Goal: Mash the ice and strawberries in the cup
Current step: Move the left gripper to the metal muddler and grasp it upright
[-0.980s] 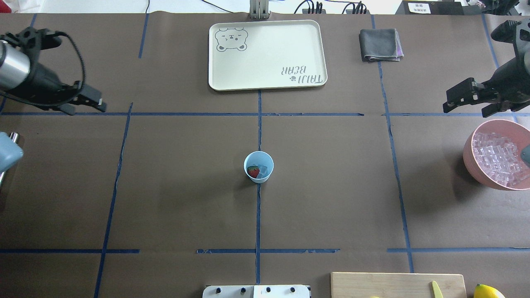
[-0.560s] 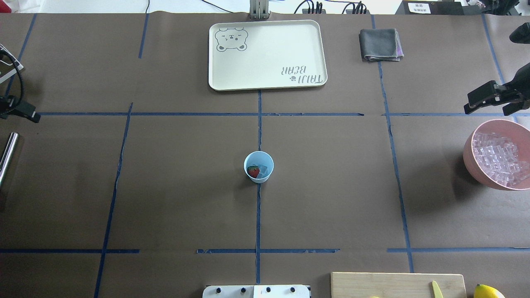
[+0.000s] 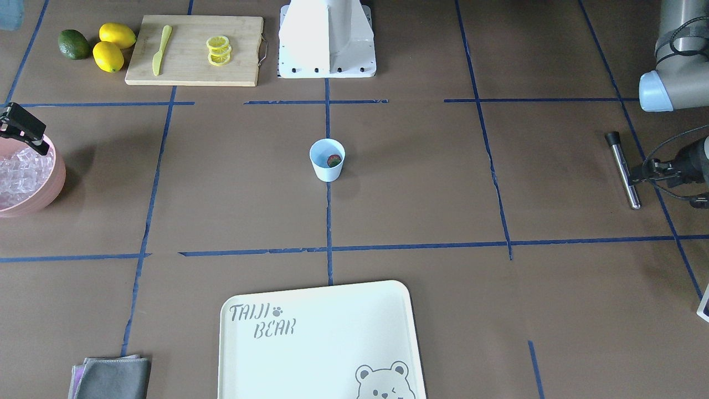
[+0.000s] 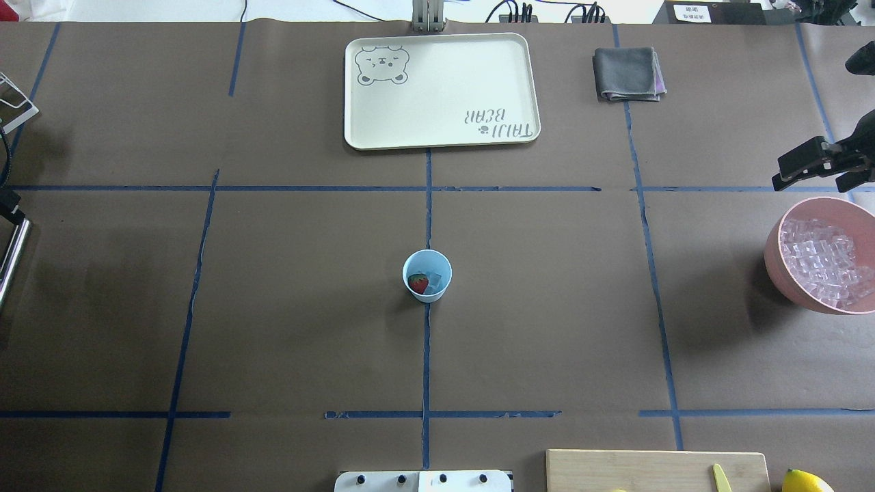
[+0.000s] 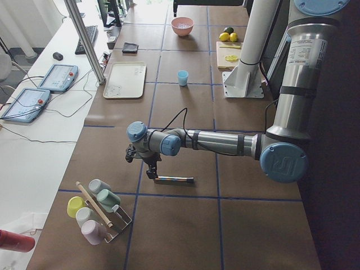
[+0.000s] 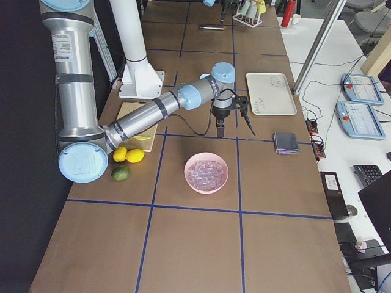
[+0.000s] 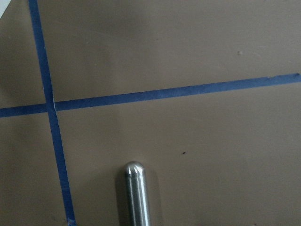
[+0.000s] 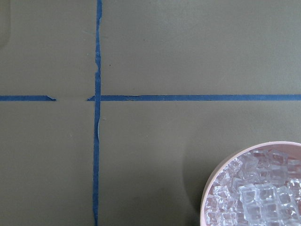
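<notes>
The light-blue cup point(image 4: 426, 275) point(image 3: 327, 159) stands upright at the table's centre on a blue tape line. Inside it lie a red strawberry point(image 4: 418, 282) point(image 3: 334, 160) and a clear ice cube point(image 4: 433, 280). More ice point(image 4: 824, 263) fills a pink bowl point(image 4: 776, 263) at the right edge. My right gripper point(image 4: 810, 179) point(image 6: 235, 128) hangs open and empty just beyond that bowl. My left gripper point(image 3: 645, 174) point(image 5: 152, 171) hovers at the far left, over the end of a metal rod point(image 3: 623, 169) point(image 7: 135, 193) lying on the table. No fingers show in either wrist view.
A cream bear tray point(image 4: 441, 89) and a folded grey cloth point(image 4: 627, 74) lie at the far side. Near my base point(image 3: 327, 39) a wooden board point(image 3: 188, 66) carries lemon slices and a yellow knife, with lemons point(image 3: 113, 47) and an avocado point(image 3: 73, 44) beside it. A rack of cups point(image 5: 95, 211) stands past the rod.
My left arm has swung out to the left edge, over the metal rod. The right gripper has pulled back towards the right edge. The cup and its contents have not moved.
</notes>
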Controlling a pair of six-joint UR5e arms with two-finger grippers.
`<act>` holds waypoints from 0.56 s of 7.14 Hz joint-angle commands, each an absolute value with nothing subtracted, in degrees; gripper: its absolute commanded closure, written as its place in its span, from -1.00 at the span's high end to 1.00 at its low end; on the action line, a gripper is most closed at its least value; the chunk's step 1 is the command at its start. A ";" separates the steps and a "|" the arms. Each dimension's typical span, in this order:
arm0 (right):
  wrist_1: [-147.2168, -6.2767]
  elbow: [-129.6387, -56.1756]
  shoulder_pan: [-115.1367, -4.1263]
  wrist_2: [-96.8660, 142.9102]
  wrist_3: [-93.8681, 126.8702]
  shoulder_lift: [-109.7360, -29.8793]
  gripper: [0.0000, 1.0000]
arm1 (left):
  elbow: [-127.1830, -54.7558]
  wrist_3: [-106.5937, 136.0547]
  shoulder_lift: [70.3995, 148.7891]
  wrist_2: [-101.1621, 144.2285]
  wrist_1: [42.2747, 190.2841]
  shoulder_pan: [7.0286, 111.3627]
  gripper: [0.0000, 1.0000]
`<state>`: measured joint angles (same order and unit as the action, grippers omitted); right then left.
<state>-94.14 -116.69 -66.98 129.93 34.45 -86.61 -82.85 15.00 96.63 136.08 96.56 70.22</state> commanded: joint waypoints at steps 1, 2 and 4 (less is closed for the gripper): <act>-94.04 -116.54 -66.88 129.90 34.45 -86.49 0.99 | -78.15 15.12 97.03 137.90 96.33 69.09 0.90; -94.04 -116.80 -66.88 129.99 34.45 -86.48 0.99 | -77.53 15.20 97.03 137.99 96.33 68.30 0.90; -94.04 -117.16 -66.88 130.08 34.54 -86.57 0.99 | -77.43 17.55 97.03 137.99 96.42 67.86 0.90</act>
